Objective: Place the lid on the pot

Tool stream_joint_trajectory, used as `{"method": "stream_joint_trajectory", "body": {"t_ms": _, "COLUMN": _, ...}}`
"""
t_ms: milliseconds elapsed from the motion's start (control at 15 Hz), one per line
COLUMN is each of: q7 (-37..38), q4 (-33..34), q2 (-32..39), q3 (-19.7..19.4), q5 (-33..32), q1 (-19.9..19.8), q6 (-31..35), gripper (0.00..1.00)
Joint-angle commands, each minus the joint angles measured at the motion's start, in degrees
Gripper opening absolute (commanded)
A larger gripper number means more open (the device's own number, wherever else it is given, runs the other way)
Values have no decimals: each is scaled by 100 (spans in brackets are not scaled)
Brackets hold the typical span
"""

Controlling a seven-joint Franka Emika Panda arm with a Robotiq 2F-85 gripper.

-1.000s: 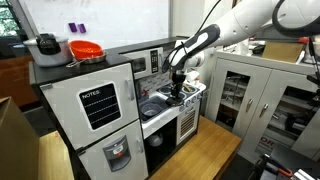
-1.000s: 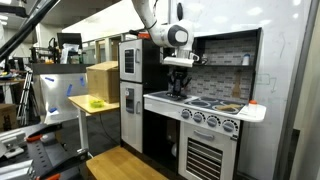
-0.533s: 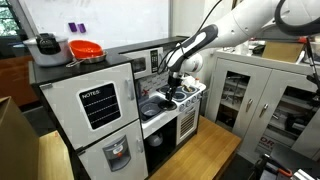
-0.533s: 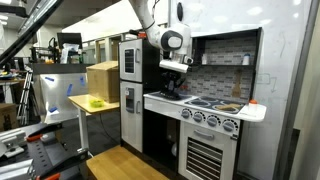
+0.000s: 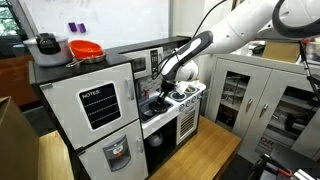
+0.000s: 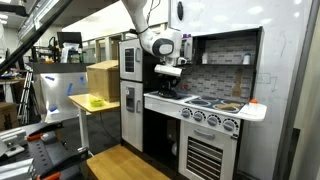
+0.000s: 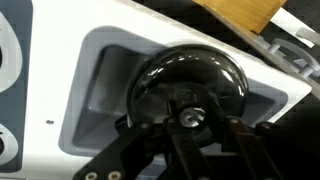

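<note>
My gripper [image 7: 190, 120] is shut on the small knob of the round black lid [image 7: 190, 75], which fills the middle of the wrist view. The lid hangs over the grey sink recess [image 7: 100, 85] of the toy kitchen. The pot lies under the lid and is almost wholly hidden there; in an exterior view it shows only as a small silver shape in the sink [image 5: 151, 108]. In both exterior views the gripper [image 5: 161, 93] [image 6: 167, 88] is low over the counter, to the sink side of the stove.
The black burner rings [image 5: 186, 92] [image 6: 205, 102] are beside the sink. An orange bowl [image 5: 85, 49] and a pale pot with a dark top [image 5: 45, 45] stand on the toy fridge. A cardboard box [image 6: 102, 78] stands on a side table.
The arm has carried the lid sideways from above the sink's stove-side edge to further over the sink and has lowered a little.
</note>
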Motion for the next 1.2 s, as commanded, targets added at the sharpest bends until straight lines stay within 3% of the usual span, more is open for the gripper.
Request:
{"method": "stream_joint_trajectory", "body": {"t_ms": 0, "q7": -7, "q4": 10, "q2": 32, "q3": 78, "q5": -65, "q1": -19, "q6": 229, "gripper": 8}}
{"method": "stream_joint_trajectory", "body": {"t_ms": 333, "q7": -8, "q4": 188, "q2": 58, "q3": 183, "q5": 25, "q1": -129, "q6": 391, "gripper": 8}}
{"method": "stream_joint_trajectory", "body": {"t_ms": 1133, "q7": 447, "q4": 974, "q2": 795, "q3": 33, "q5": -390, "q1": 314, "q6": 300, "gripper": 8}}
